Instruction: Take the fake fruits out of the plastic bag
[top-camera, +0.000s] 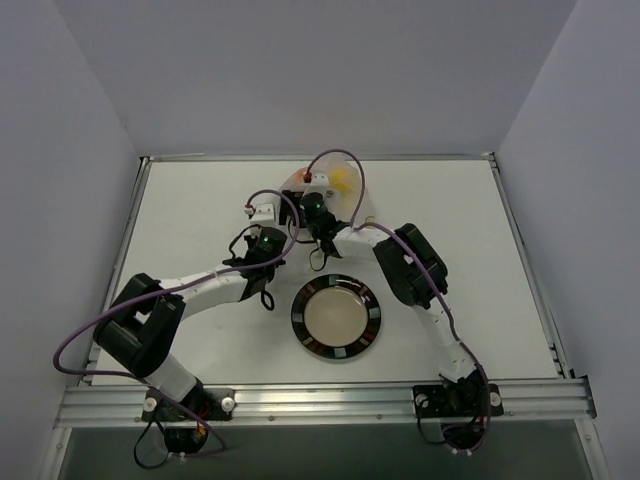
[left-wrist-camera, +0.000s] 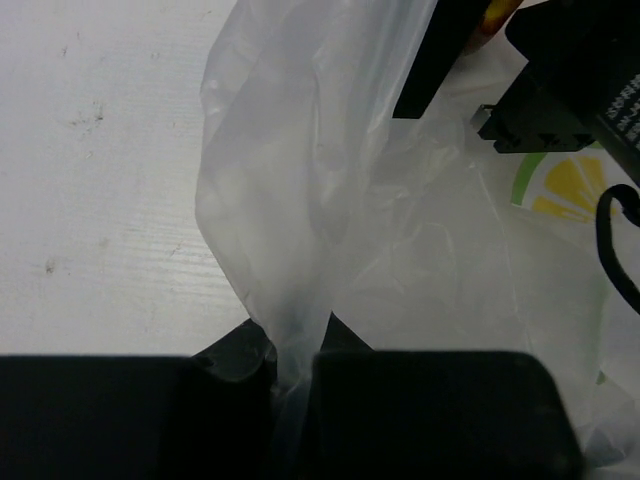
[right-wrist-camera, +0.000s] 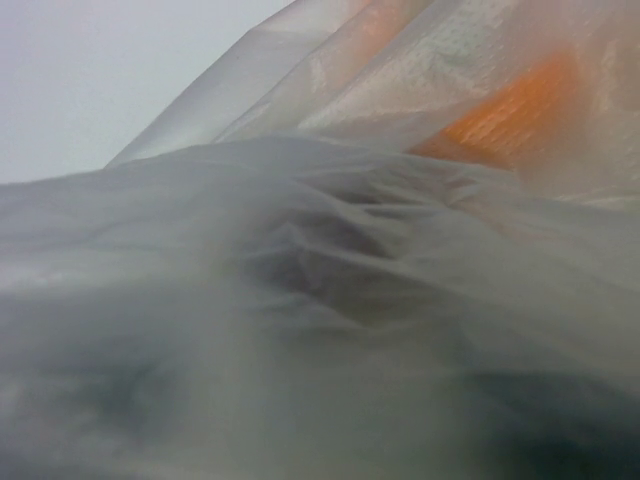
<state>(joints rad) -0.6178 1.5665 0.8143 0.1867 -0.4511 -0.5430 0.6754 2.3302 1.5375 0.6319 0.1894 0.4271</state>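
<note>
The left end effector (left-wrist-camera: 292, 362) is pinching a gathered fold of the plastic bag (left-wrist-camera: 300, 200) between its closed fingers, low over the desk (left-wrist-camera: 90, 180). The bag is lying at the far side of the desk, beyond the plate (top-camera: 298, 320). The right end effector (top-camera: 321, 190) is reaching in over it from the other side. Crumpled film is blanketing the right wrist camera and hiding the fingers, but its jaws are standing wide apart.

One orange fruit (right-wrist-camera: 512, 110) is glowing through the film just ahead of that camera, and it is looking as though it is still inside the bag. The other fake fruits are not showing clearly anywhere. The yellow patch in the overhead view may be only a printed mark.

No fruit is lying on the plate or on the bare desk, so the task is looking barely begun. The bag is being held and entered, nothing is visibly out, and all three fruits are probably left to remove
</note>
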